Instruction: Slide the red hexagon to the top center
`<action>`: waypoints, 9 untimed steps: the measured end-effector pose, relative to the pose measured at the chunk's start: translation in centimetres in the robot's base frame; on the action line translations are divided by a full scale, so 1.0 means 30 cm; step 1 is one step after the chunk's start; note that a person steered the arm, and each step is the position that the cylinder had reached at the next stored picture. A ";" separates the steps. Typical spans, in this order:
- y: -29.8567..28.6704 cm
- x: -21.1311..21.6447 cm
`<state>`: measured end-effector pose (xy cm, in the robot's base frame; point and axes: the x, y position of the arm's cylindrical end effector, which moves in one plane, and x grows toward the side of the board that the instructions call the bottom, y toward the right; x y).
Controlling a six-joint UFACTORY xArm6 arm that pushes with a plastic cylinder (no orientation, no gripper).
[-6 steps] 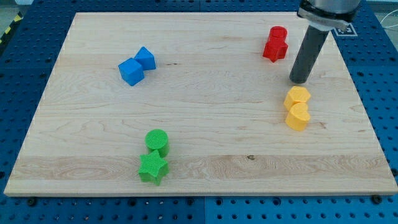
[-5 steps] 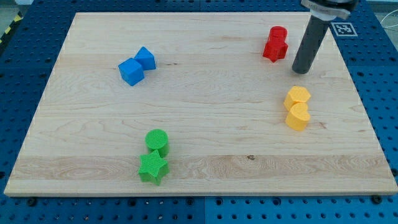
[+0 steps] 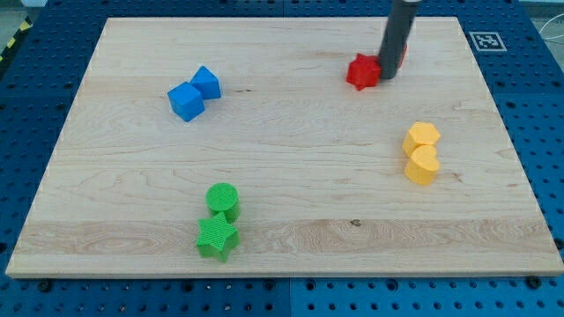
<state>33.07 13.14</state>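
my tip (image 3: 386, 77) rests on the board (image 3: 291, 238) touching the right side of the red block (image 3: 361, 72), near the view's top, right of centre. a second red piece (image 3: 403, 55) shows just behind the rod; its shape cannot be told.

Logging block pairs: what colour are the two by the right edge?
Yellow, clearest in the camera view.

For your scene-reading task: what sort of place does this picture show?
Probably a robotics lab bench: a wooden board on a blue perforated table, a printed marker tag, coloured blocks.
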 end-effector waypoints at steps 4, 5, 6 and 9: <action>-0.219 0.107; -0.289 0.115; -0.373 0.099; -0.439 -0.066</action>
<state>31.07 -0.02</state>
